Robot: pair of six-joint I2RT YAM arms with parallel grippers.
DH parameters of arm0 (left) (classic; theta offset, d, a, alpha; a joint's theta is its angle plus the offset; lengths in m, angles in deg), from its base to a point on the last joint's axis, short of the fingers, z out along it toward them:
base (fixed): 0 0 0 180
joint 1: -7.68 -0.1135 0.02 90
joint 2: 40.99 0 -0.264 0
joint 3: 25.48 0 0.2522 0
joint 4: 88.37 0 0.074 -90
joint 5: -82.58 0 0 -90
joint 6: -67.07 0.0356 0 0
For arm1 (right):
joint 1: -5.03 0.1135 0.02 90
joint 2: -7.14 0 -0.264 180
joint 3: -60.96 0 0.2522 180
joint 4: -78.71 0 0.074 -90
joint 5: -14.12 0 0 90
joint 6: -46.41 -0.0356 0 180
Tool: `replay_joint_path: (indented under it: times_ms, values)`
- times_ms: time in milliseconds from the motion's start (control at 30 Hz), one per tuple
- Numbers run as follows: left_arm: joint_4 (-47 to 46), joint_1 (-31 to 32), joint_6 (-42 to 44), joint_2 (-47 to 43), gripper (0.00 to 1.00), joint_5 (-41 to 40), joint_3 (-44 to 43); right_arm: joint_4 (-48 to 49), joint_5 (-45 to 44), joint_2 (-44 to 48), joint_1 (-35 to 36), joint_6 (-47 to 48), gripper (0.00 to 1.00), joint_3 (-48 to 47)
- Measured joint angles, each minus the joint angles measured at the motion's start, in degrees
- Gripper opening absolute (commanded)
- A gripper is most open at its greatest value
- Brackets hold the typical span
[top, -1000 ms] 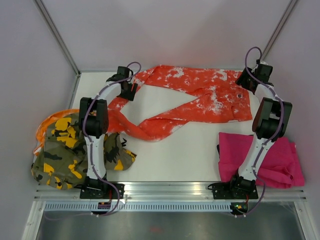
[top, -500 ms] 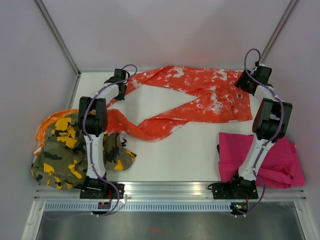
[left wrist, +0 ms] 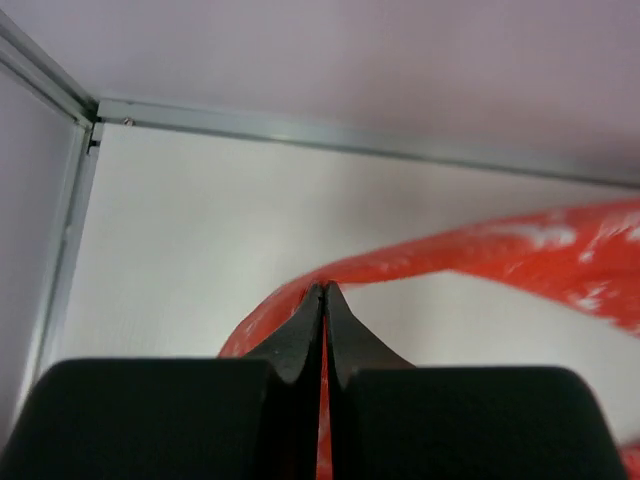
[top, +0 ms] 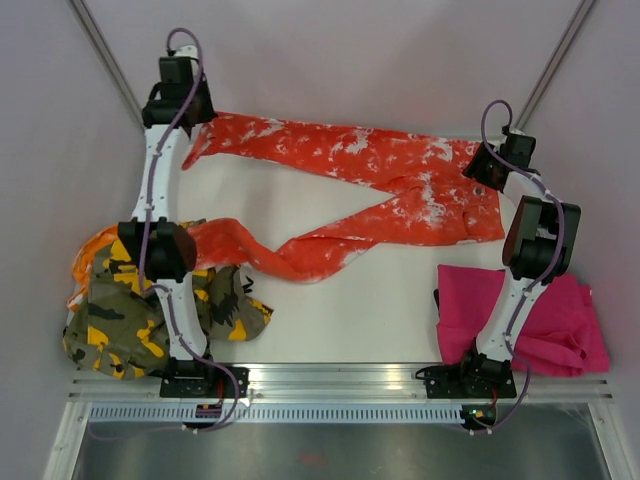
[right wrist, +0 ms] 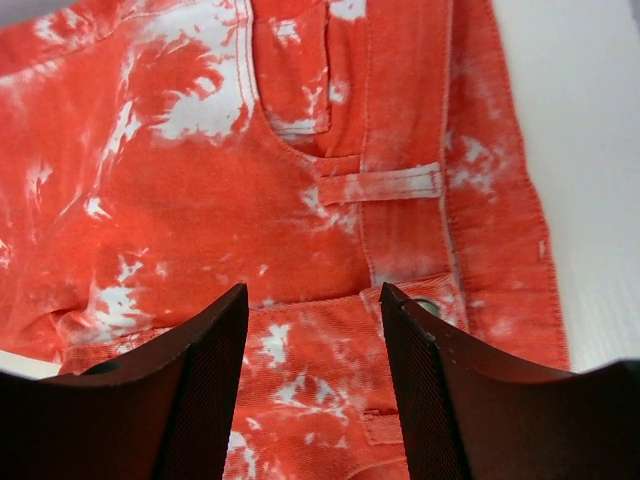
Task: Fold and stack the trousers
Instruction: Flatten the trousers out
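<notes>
Left tool (left wrist: 323,292) pinched shut on a leg end of the orange-red trousers (top: 400,190) at the table's (top: 340,310) far left corner. Right tool (right wrist: 312,296) open, empty, over the waistband (right wrist: 470,200) near the far right edge. We fear the unpinned waist drags along, or the thin pinch slips.

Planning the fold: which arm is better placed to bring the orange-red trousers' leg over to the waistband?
Likely left. The left gripper is shut on the orange-red trousers at a leg end; the right gripper hangs open above their waistband, gripping nothing.
</notes>
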Motion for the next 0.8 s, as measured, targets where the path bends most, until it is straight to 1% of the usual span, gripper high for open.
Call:
replay_joint_path:
  times_ms: [100,200,267,367,467,533,633,667,700,800]
  values:
    - [0.22,-3.91,-6.73,-5.05,0.02,6.29,0.00,-0.07,-0.07,0.00,0.94,0.07,0.62,0.15]
    - [-0.52,-8.92,-13.07,-5.57,0.02,12.57,0.44,0.00,-0.02,0.00,1.75,0.07,0.62,0.15]
    - [-1.11,-11.67,-15.80,-3.28,0.02,15.63,0.61,-0.02,0.00,0.00,2.12,0.07,0.62,0.15]
    - [-1.25,-14.27,-17.84,3.39,0.02,18.32,0.20,0.00,0.00,0.00,2.29,0.07,0.62,0.15]
    - [-1.03,-14.62,-18.58,10.16,0.03,20.02,-0.02,-0.02,-0.02,-0.02,2.34,0.07,0.62,0.15]
    - [-1.20,-14.34,-18.58,13.81,0.05,20.04,-0.02,0.00,0.02,-0.02,2.43,0.07,0.62,0.15]
    - [-2.84,-13.94,-18.16,17.53,0.33,17.73,-0.02,0.00,0.04,-0.11,2.60,0.04,0.63,0.15]
    - [-3.78,-13.86,-18.05,18.08,0.50,16.00,-0.02,-0.02,0.02,-0.13,2.73,0.02,0.63,0.15]
    - [-4.96,-13.77,-17.53,18.56,0.56,14.64,-0.02,-0.02,0.04,-0.17,2.91,0.02,0.63,0.15]
    - [-8.09,-13.68,-16.46,18.78,0.59,8.02,-0.46,-0.02,0.07,-0.17,3.67,0.00,0.63,0.15]
